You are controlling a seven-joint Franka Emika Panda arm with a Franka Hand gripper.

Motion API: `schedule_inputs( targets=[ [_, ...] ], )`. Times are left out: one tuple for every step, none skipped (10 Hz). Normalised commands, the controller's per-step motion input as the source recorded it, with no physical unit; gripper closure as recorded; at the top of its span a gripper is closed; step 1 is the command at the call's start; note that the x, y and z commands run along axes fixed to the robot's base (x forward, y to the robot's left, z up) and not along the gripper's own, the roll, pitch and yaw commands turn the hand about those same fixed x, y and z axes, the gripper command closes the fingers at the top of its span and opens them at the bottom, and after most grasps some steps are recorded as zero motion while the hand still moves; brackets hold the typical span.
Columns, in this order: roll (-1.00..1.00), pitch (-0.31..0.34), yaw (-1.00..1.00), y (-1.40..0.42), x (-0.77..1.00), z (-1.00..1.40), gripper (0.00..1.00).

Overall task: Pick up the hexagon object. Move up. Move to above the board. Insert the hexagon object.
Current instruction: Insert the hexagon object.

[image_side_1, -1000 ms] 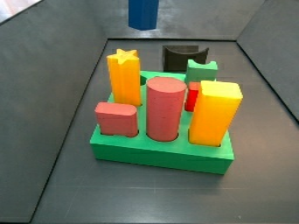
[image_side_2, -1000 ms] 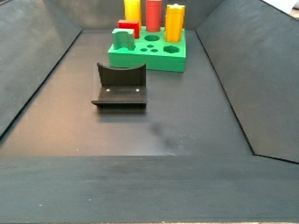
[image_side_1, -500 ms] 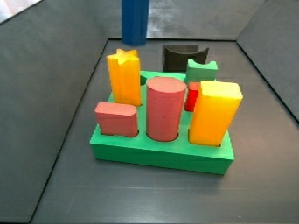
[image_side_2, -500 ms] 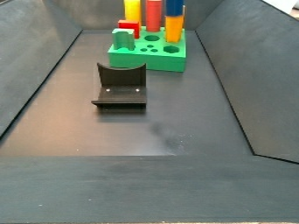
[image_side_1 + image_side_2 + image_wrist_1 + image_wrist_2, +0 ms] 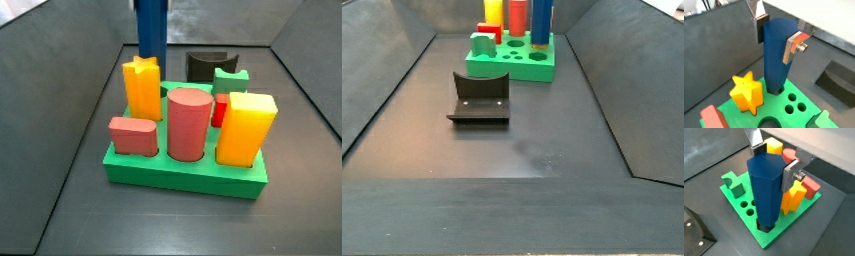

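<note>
1. Since the earlier frames, the hexagon object (image 5: 151, 28) is lowered further, and in a side view its foot is now hidden behind the yellow star column (image 5: 142, 88).
2. The gripper (image 5: 777, 38) is seen above the back corner of the board (image 5: 174, 175), its silver fingers (image 5: 793, 46) closed on the upper part of the hexagon object.
3. In both wrist views the lower end is still just above its hole, just beside the star column.
4. The insert step is judged to be in hand.
5. Next, a straight push down is needed, then the release.
</note>
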Motion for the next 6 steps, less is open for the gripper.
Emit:
schedule_inputs(
  targets=[
    [0.0,-0.239,0.0,0.15,-0.15,-0.58,1.0],
    [0.0,-0.246,0.0,0.14,-0.09,-0.55,1.0],
    [0.0,-0.2,0.0,0.1,-0.07,-0.4,1.0],
    [0.0,-0.177,0.0,0.03,-0.01,-0.36,1.0],
    [0.0,-0.204,0.0,0.02,0.0,-0.4,1.0],
    [0.0,-0.17,0.0,0.02,0.14,-0.38,1.0]
  ],
)
